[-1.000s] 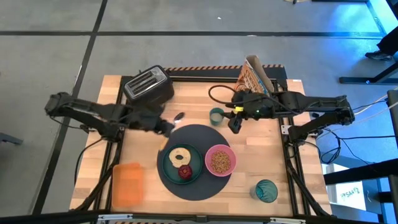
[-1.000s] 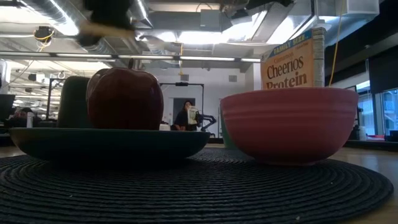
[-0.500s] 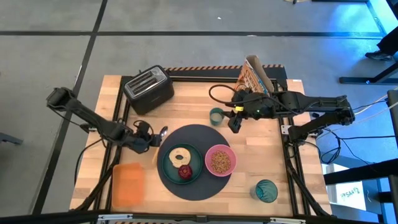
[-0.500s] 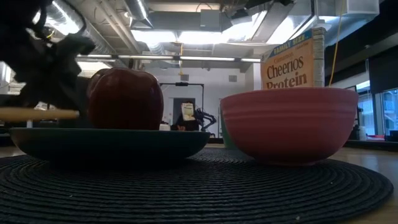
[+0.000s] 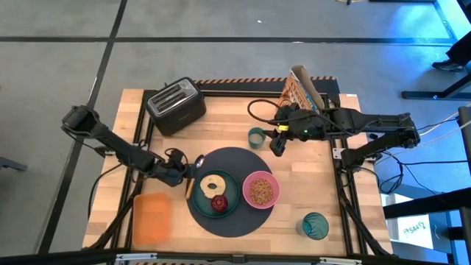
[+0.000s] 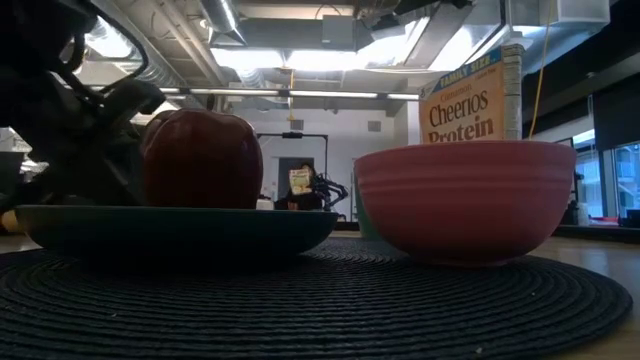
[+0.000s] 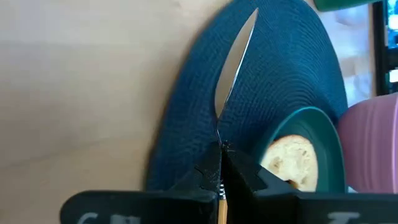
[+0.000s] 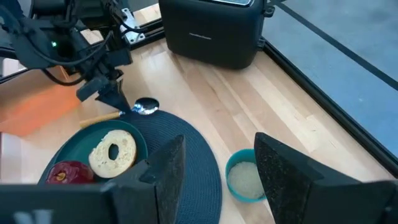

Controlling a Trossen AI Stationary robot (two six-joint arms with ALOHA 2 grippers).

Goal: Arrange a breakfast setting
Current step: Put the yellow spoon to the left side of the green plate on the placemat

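Since a second ago the left arm has swung from beside the toaster down to the near-left rim of the mat, carrying the spoon with it; the right arm has not shifted.

On the pale wooden surface lies the dark grey round woven mat, coarse and ribbed, likely grippy under crockery. On it sits the glazed teal plate, holding a toasted bagel half with its hole up and a dark red, glossy round fruit; beside it stands the smooth pink bowl filled with cereal. These ceramics look heavy, stiff and chip-prone.

At the mat's left rim the left gripper has its jaws clamped together on the orange-handled spoon, pinching it at the neck where the thin metal meets the handle. The spoon looks light and rigid; its polished bowl seems slippery, so the matte handle would be the surer hold. Its metal bowl hovers over the mat edge, the handle pointing toward the front.

Farther back, the small green cup holding something pale stands on bare wood beyond the mat. Just beside it hangs the right gripper, jaws apart and holding nothing. Behind stand a glossy black toaster and a cardboard cereal box.
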